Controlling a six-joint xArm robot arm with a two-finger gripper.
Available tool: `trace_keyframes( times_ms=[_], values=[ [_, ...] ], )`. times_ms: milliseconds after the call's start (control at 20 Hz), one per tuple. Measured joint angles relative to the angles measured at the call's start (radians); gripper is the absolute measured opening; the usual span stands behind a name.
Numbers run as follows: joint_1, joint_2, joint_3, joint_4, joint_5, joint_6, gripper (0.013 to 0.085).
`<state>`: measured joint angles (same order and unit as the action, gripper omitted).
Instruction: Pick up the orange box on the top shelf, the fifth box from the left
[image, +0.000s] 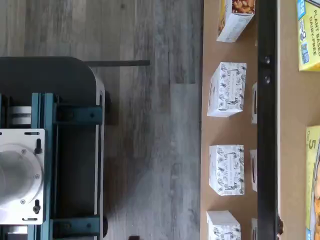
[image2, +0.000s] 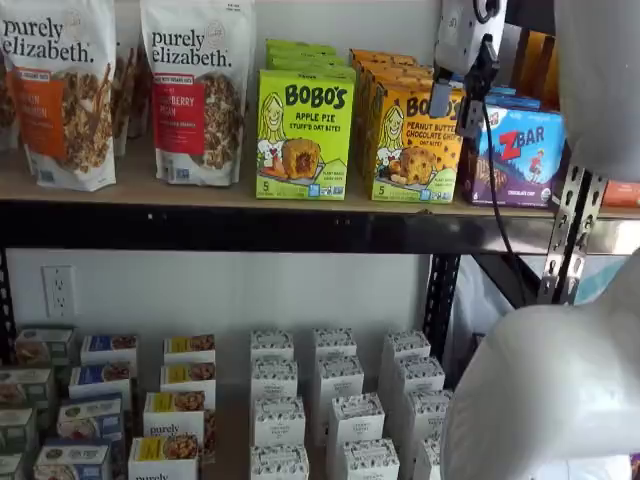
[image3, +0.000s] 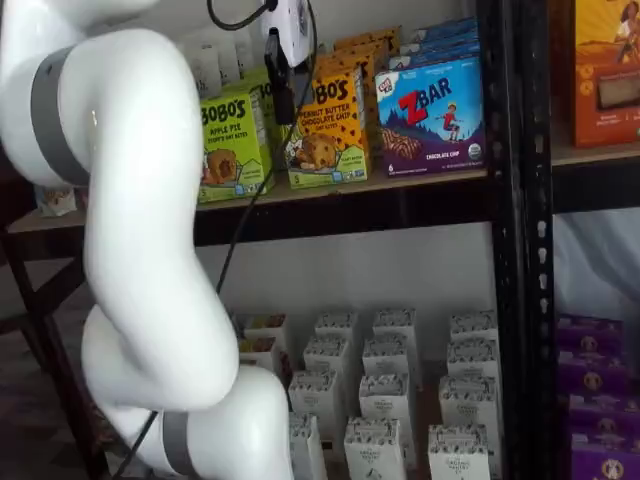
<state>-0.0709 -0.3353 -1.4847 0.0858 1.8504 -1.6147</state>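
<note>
Nearest the cameras stands the bulky white robot arm (image3: 140, 250), its glossy links filling much of both shelf views. Past it, the gripper (image2: 458, 105), a white body with two black fingers (image2: 441, 98) and a black cable trailing beside them, hangs from the top edge in front of the shelving, level with the upper row of goods. The fingers stand apart, released, with a gap between them and nothing in their hold.

Just behind the gripper sits the orange box (image2: 415, 140), a yellow-orange carton printed with "Peanut Butter Chocolate Chip", a cartoon blonde girl and an oat-bite picture. It stands upright at the front edge of the top shelf (image2: 200, 195), a long tan wooden board with a black metal front rail. The lime-green "Apple Pie" carton (image2: 304, 135) is just beside it on one side and the blue-purple ZBar box (image2: 520, 150) on the other. More orange cartons line up behind it.

Farther down, the lower level carries rows of small white patterned boxes (image2: 340, 400).

As for progress, the approach looks nearly complete: the gripper is in front of the right carton, but whether the fingers touch it cannot be told. Closing on the box, lifting it and drawing it off the shelf all seem left to do.
</note>
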Motion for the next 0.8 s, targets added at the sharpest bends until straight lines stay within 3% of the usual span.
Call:
trace_keyframes(
  times_ms=[150, 350, 600, 800],
  values=[
    [0.025, -0.018, 0.019, -0.051, -0.013, 0.011, 0.085],
    [0.024, -0.033, 0.033, -0.045, -0.012, 0.013, 0.085],
    [-0.01, -0.05, 0.056, 0.028, -0.054, -0.003, 0.085],
    [-0.052, -0.095, 0.118, 0.121, -0.18, -0.026, 0.085]
  ],
)
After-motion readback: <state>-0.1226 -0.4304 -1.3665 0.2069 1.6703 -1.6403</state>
